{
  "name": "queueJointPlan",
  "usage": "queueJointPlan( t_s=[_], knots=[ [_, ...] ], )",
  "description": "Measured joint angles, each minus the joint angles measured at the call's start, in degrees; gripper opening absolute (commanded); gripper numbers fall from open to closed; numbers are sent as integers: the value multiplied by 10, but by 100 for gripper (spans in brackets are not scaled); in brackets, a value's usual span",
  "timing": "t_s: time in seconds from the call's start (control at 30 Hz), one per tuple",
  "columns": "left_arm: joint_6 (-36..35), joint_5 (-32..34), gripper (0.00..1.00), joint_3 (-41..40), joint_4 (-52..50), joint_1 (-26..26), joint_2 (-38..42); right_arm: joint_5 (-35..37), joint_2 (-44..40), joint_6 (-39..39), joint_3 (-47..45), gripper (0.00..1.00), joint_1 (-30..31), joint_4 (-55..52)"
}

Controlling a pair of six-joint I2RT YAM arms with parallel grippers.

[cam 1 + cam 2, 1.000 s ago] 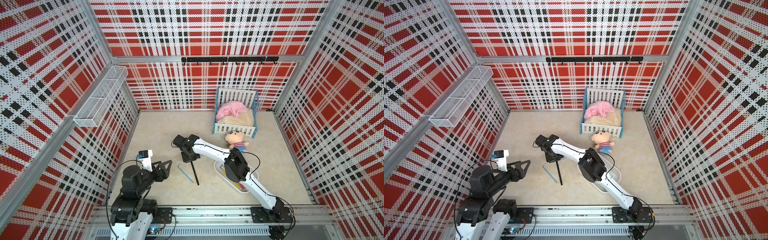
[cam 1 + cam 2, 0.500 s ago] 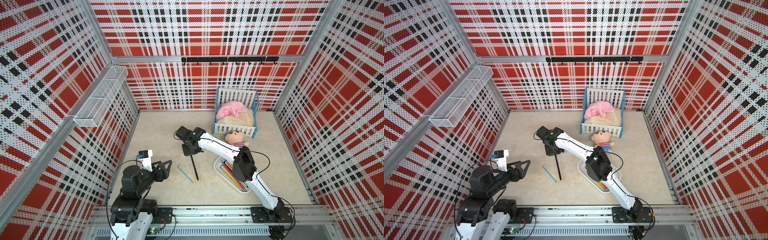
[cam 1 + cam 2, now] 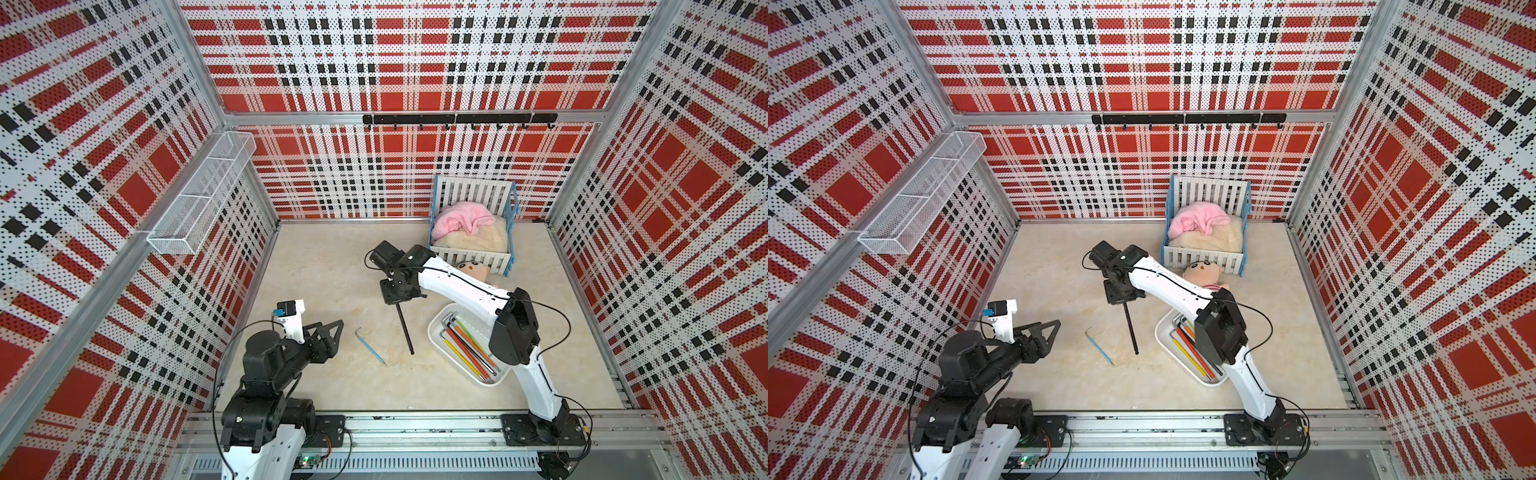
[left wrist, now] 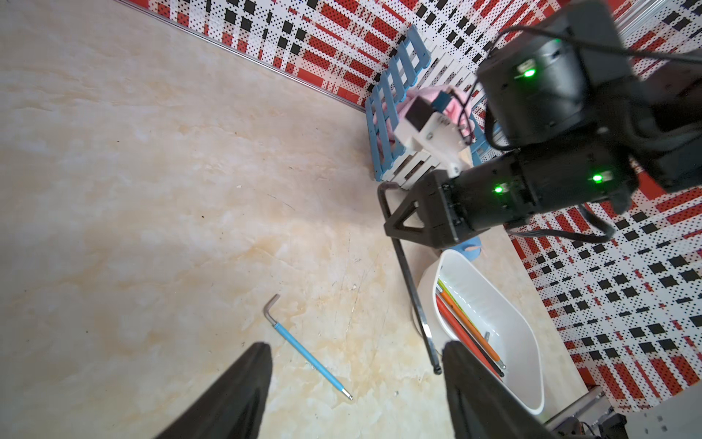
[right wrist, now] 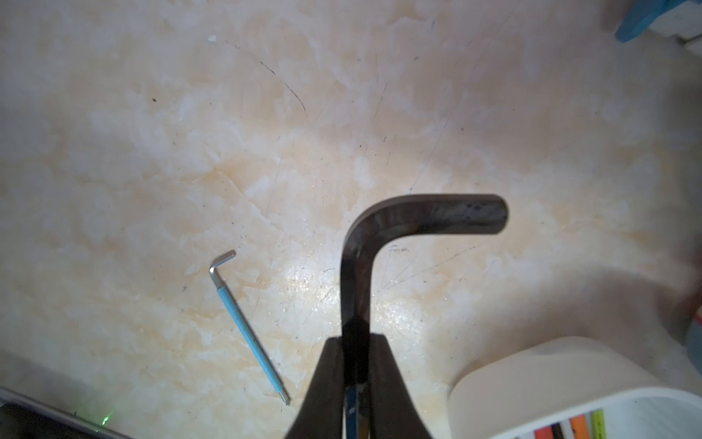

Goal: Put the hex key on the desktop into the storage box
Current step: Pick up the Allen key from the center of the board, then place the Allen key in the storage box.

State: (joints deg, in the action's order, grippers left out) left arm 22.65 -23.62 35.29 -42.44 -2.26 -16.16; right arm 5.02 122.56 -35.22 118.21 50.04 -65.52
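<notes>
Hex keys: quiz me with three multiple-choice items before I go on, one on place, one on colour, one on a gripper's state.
1. Where does the blue hex key lie?
A. in the wire basket
B. on the desktop
C. in the crib

2. What colour is the hex key that the right gripper holds?
A. black
B. yellow
C. orange

3. How do the right gripper's fingers stand?
A. open and empty
B. shut on the doll
C. shut on a hex key

Key: 1 B, it lies flat on the bare surface in both top views. 2 A, the black hex key hangs from that gripper. 3 C, the right wrist view shows them pinching its shaft.
</notes>
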Motion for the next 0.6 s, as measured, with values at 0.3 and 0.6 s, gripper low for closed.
queueJointPlan(
  t_s=[0.3, 0.6],
  knots=[
    [0, 0, 76, 0, 0, 1, -1, -2, -216, 99, -222, 0, -53, 82],
    [0, 0, 76, 0, 0, 4, -1, -3, -310, 208, -383, 0, -79, 129]
  ],
)
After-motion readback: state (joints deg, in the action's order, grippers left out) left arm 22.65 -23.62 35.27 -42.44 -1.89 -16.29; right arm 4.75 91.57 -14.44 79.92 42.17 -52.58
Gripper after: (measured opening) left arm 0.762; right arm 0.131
